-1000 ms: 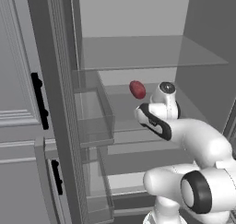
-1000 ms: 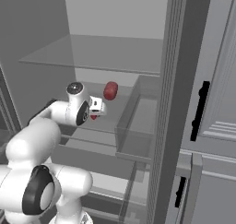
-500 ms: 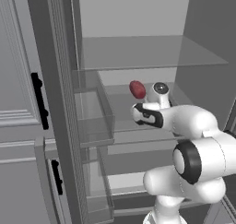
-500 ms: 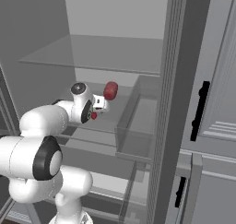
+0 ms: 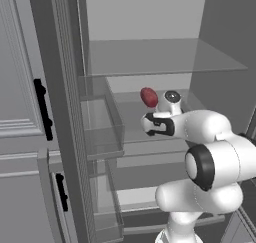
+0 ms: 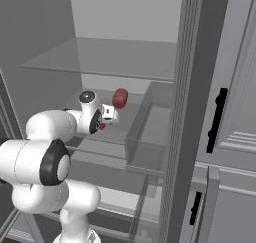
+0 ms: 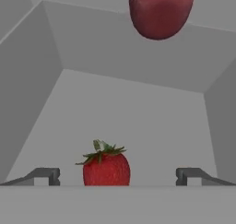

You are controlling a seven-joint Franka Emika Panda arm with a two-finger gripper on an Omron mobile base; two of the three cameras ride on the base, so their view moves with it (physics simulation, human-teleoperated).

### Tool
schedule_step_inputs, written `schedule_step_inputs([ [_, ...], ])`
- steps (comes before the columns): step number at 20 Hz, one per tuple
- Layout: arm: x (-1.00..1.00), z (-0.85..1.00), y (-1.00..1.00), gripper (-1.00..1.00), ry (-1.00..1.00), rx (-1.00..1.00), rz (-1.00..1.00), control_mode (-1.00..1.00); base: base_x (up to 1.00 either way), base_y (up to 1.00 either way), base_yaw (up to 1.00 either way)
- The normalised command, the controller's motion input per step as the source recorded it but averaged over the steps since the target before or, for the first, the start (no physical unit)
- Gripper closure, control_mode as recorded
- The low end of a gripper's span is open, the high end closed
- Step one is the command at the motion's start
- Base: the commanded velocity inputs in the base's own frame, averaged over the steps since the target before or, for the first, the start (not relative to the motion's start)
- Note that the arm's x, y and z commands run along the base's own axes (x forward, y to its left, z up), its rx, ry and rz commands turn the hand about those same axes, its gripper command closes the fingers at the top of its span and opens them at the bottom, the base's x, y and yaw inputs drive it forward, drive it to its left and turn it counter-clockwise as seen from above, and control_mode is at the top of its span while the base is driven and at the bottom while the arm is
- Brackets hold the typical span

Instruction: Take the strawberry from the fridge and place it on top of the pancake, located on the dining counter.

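Gripper [image 7: 113, 176] is inside the fridge [image 5: 65, 112], fingers spread wide and holding nothing; both tips show low in the hand view, one to each side of the strawberry [image 7: 106, 167].

Key relation: the strawberry sits straight below the gripper, between the two tips but further down. It looks slightly closer to the left-hand tip than to the other. It lies on its side on the shelf floor, green leafy cap toward the back of the fridge, so its long axis is level and crosses the closing line of the fingers. My read: a short straight move down, then close.

Second item: a dark red smooth rounded fruit [image 5: 149, 97], beyond and above the strawberry in the hand view, just past the wrist in both base views. I can't tell what it is, or whether it touches anything. It's not the target, so keep clear of it.

Materials: strawberry is bright red with a pitted, seeded skin, tapered and small, probably soft, so go easy on the squeeze. The glass shelf [image 5: 165, 57] above the strawberry is clear and flat. Fridge walls are plain pale grey.
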Motion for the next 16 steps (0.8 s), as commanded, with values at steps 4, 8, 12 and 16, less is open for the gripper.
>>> schedule_step_inputs([
  [4, 0.01, -0.19, 0.01, -1.0, 0.02, 0.0, 0.0, -1.0, 0.0, 0.0, 0.0],
  [8, 0.07, -0.15, 0.0, -1.0, 0.03, 0.0, 0.0, -1.0, 0.0, 0.0, 0.0],
  [12, 0.06, -0.15, 0.0, -1.0, 0.05, 0.0, 0.0, -1.0, 0.0, 0.0, 0.0],
  [16, 0.03, -0.21, 0.01, -1.0, 0.06, 0.0, 0.0, -1.0, 0.0, 0.0, 0.0],
])
